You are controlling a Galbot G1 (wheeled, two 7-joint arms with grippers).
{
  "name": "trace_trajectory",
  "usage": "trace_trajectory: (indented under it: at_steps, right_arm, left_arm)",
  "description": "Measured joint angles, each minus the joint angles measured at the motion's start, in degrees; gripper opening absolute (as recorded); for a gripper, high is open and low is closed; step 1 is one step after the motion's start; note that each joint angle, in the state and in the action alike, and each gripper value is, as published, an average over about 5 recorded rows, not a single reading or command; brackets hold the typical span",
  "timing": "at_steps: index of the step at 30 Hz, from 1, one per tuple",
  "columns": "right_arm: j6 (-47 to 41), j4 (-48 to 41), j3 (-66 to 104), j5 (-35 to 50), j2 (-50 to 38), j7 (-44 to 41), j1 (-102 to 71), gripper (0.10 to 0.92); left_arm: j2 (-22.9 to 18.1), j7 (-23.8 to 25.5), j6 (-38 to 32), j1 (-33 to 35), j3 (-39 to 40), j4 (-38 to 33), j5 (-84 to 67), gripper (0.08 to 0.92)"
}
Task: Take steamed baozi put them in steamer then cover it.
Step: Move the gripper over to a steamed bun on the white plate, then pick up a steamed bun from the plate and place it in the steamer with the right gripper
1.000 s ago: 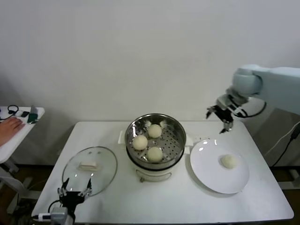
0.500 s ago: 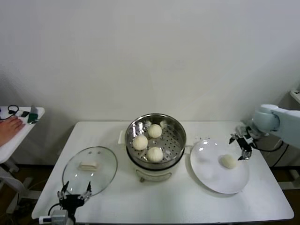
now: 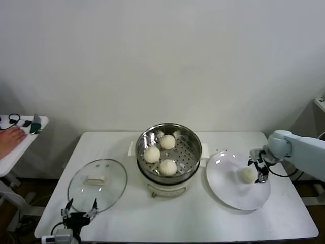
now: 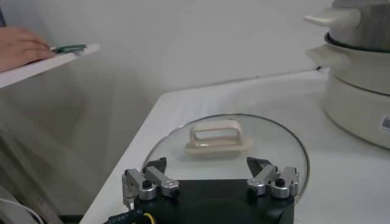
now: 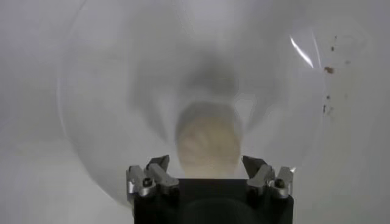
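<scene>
The steamer (image 3: 168, 152) stands at the table's middle with three baozi (image 3: 152, 154) (image 3: 167, 142) (image 3: 168, 166) on its perforated tray. A fourth baozi (image 3: 247, 174) lies on the white plate (image 3: 231, 193) to the right. My right gripper (image 3: 259, 165) is open, low over the plate, just at that baozi's right side; in the right wrist view the baozi (image 5: 208, 141) sits between the spread fingers of my right gripper (image 5: 208, 170). The glass cover (image 3: 97, 183) lies flat at the left; its handle (image 4: 218, 136) shows beyond my open left gripper (image 4: 207, 173), which waits at the table's front left edge (image 3: 79, 209).
A small side table (image 3: 20, 133) at the far left holds a person's hand and small items. The steamer's side (image 4: 359, 73) rises at the edge of the left wrist view. The table's front edge runs close below the cover and plate.
My right gripper has come down from high at the back right to the plate and now sits at the baozi. The left arm has not moved.
</scene>
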Motion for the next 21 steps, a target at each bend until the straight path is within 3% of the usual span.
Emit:
trace_trajectory:
  at_steps: [6, 12, 21]
  right_arm:
    - [-0.2, -1.4, 2.0, 0.1, 1.0, 0.3, -1.9, 0.693]
    - [-0.5, -0.8, 1.2, 1.9, 0.6, 0.2, -0.2, 0.667]
    - [-1.5, 6.5, -10.1, 11.9, 1.8, -1.5, 18.6, 0.662]
  left_arm:
    - [0.1, 0.0, 0.0, 0.0, 0.1, 0.1, 0.2, 0.823]
    - [0.1, 0.1, 0.0, 0.0, 0.4, -0.4, 0.7, 0.823]
    - [0.5, 0.3, 0.2, -0.3, 0.9, -0.9, 0.8, 0.823]
